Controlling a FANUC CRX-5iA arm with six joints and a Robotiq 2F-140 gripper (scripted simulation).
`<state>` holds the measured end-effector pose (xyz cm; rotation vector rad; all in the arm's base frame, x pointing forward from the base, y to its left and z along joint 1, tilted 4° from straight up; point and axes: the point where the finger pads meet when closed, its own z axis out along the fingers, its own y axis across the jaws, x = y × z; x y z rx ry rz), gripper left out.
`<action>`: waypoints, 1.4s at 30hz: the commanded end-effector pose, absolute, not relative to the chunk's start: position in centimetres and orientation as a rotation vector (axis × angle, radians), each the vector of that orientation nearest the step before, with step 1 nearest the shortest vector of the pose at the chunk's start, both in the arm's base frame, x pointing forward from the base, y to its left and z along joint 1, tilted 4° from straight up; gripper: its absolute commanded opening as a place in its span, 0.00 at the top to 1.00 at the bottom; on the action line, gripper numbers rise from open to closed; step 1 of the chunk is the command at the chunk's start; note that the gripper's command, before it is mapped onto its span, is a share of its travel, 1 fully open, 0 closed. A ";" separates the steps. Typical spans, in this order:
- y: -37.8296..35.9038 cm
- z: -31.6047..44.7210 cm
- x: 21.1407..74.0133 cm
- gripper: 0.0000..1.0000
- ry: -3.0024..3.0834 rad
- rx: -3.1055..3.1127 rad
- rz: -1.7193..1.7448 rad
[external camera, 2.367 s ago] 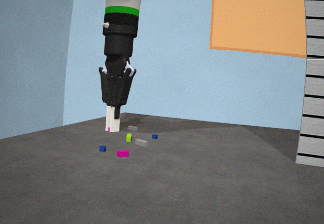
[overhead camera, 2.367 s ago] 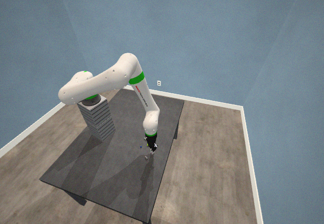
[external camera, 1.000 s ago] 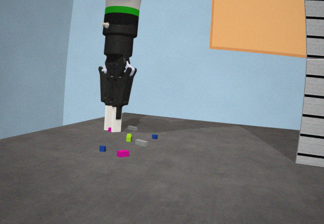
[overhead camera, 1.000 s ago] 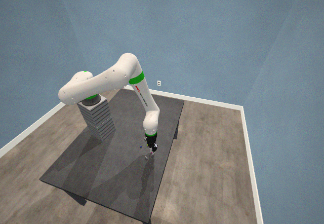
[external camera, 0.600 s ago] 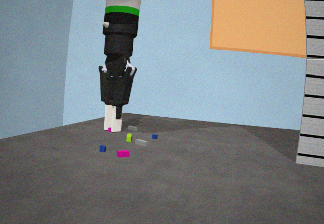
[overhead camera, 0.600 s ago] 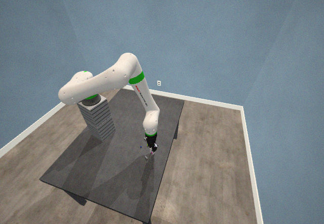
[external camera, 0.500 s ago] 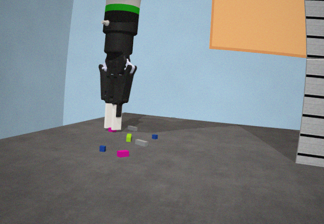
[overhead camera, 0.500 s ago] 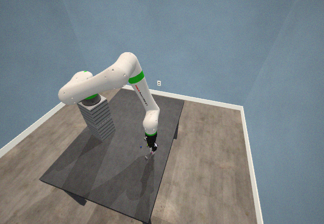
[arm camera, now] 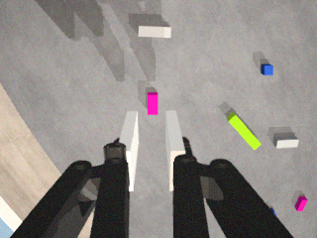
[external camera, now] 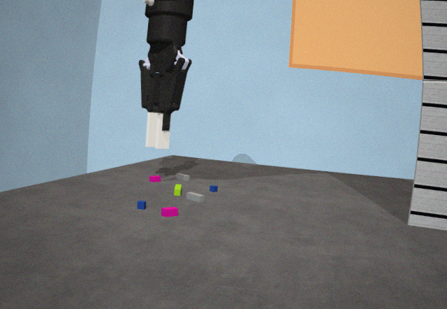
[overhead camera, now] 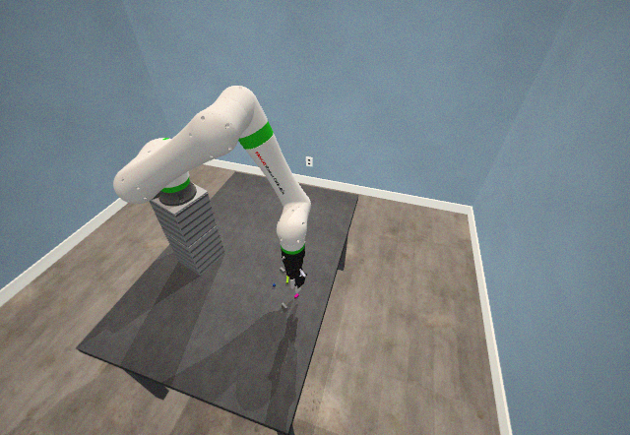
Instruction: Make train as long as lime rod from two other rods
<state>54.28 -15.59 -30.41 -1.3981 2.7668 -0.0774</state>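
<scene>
My gripper (overhead camera: 295, 288) (external camera: 157, 147) (arm camera: 152, 126) is partly open and empty, above the table. A magenta rod (overhead camera: 296, 295) (external camera: 154, 178) (arm camera: 153, 103) lies flat just beyond its fingertips in the wrist view. A grey rod (overhead camera: 283, 305) (external camera: 183, 177) (arm camera: 155, 32) lies farther up there, apart from the magenta rod and roughly square to it. The lime rod (overhead camera: 287, 279) (external camera: 177, 190) (arm camera: 244, 131) lies slanted to the right. A second grey rod (overhead camera: 282, 269) (external camera: 195, 196) (arm camera: 286, 144) lies beside it, with a gap. No rods touch.
One blue rod (overhead camera: 274, 285) (external camera: 213, 188) (arm camera: 266, 69) lies upper right in the wrist view. Another blue rod (external camera: 141, 205) (arm camera: 272, 211) and a second magenta rod (external camera: 169, 212) (arm camera: 301, 203) lie lower right there. The table's edge runs along the wrist view's left side.
</scene>
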 end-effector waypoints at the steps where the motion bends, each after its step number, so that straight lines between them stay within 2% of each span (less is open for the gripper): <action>1: -15.6 -28.9 54.2 0.85 2.767 -1.398 -0.078; 11: -15.5 -27.8 54.1 0.85 2.767 -1.398 -0.078; 12: -15.5 -27.8 54.1 0.00 2.767 -1.398 -0.078; 34: -15.6 -27.8 54.1 0.00 2.758 -1.416 -0.078; 42: -16.7 -28.3 53.3 0.00 2.524 -1.813 -0.087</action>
